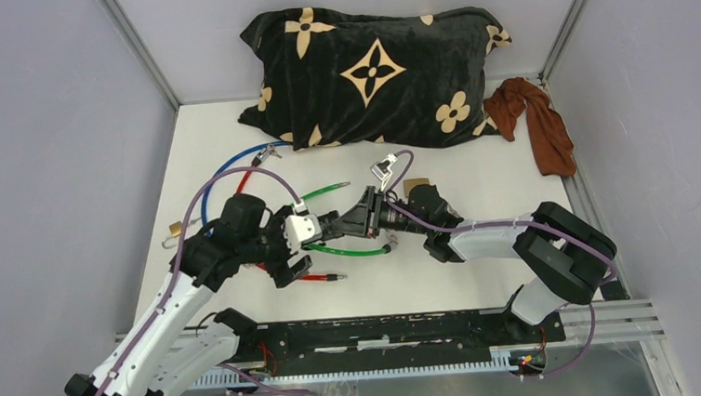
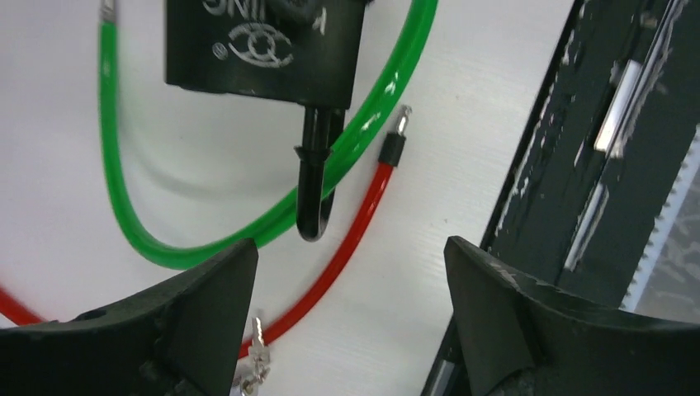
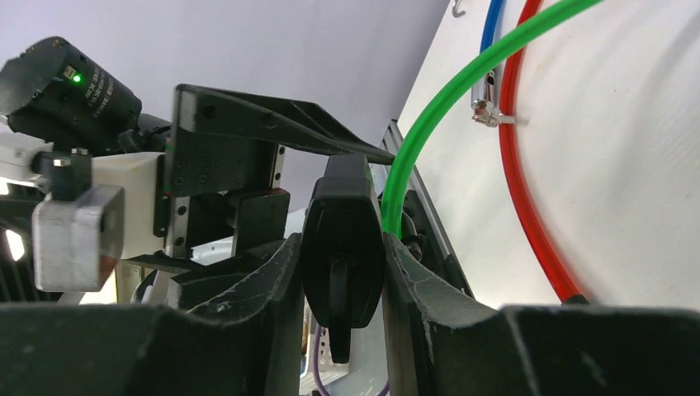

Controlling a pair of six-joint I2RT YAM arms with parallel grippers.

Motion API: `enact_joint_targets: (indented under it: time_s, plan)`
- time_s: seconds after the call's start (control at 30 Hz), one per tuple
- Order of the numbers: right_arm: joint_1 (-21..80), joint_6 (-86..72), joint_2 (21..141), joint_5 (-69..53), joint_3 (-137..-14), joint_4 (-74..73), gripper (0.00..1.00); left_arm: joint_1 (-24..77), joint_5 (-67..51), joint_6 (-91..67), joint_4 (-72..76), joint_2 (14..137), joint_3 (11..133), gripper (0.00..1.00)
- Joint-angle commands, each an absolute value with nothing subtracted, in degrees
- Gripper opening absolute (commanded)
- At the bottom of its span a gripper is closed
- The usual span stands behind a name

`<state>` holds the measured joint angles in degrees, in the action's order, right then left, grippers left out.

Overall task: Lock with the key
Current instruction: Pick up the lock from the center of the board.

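The black lock body (image 3: 342, 206) is clamped between the pads of my right gripper (image 3: 341, 243), held above the table. A black-headed key (image 2: 312, 194) sticks out of the lock's end, pointing toward my left gripper (image 2: 348, 247). That gripper is open, its jaws wide apart just short of the key head, with nothing between them. From above, the two grippers (image 1: 325, 226) (image 1: 359, 218) meet nose to nose at the table's middle. In the right wrist view the key (image 3: 338, 318) hangs below the lock.
A red cable (image 2: 347, 247) with a metal tip and a small silver key bunch (image 2: 254, 363) lie under the left gripper. A blue cable (image 1: 223, 165), a brass padlock (image 1: 174, 231), a black patterned pillow (image 1: 375, 75) and a brown cloth (image 1: 537, 120) lie further back. The black rail (image 1: 403, 329) runs along the near edge.
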<state>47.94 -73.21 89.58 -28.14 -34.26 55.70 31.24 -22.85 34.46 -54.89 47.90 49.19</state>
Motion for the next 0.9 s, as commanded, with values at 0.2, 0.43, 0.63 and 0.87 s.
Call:
enact_joint_targets:
  time_s: [0.2,0.43,0.63,0.87]
  plan:
    - [48.3,-74.5,85.6,-28.6,-36.0,65.8,0.00,31.1,-28.0,27.8,-37.4,46.2,48.4,0.67]
    - [48.3,-74.1,84.7,-28.9,-36.6,65.7,0.00,31.1,-27.2,28.7,-36.2,47.6,45.8,0.43]
    - [48.3,-66.5,84.4,-32.3,-38.3,60.6,0.22,31.0,-25.1,26.6,-36.4,46.8,47.2,0.02]
    - [48.4,-27.3,77.5,-37.9,-37.9,38.1,0.72,31.0,-19.3,21.8,-43.4,48.9,52.6,0.02]
